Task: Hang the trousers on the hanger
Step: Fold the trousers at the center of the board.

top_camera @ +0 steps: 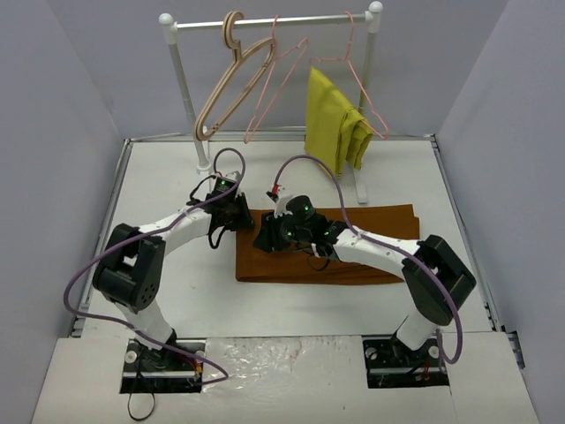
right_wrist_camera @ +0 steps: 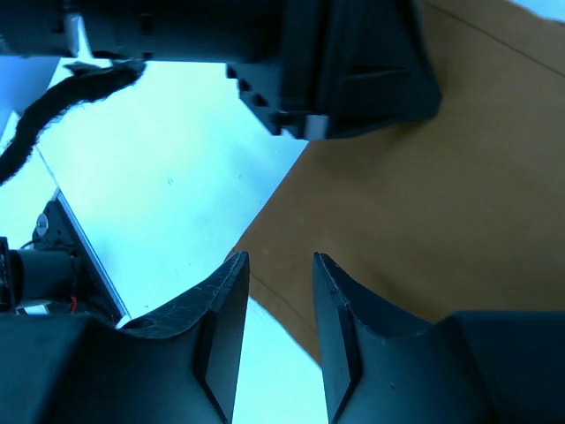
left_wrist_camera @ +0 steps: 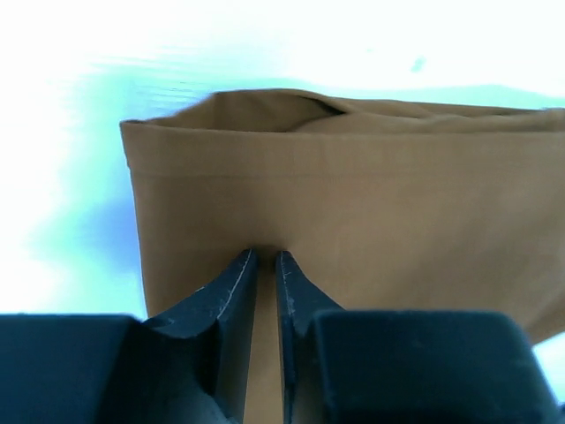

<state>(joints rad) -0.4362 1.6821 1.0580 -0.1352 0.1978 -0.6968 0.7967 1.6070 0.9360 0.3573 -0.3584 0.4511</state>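
Observation:
The rust-brown trousers point(top_camera: 362, 258) lie folded flat across the table, the long way left to right. My left gripper point(top_camera: 240, 213) is at their far left corner. In the left wrist view its fingers point(left_wrist_camera: 266, 256) stand almost together, tips pressed into the cloth point(left_wrist_camera: 371, 194), with cloth in the narrow gap. My right gripper point(top_camera: 266, 237) is just beside it over the same left end. In the right wrist view it is open point(right_wrist_camera: 281, 258) and straddles the trousers' edge point(right_wrist_camera: 424, 203). An empty pink wire hanger point(top_camera: 275, 79) hangs on the rail at the back.
A white clothes rail point(top_camera: 274, 21) stands at the back of the table. It carries a beige wooden hanger point(top_camera: 231, 79) and a second pink wire hanger point(top_camera: 360, 84) holding a mustard-yellow garment point(top_camera: 334, 119). Grey walls close in both sides.

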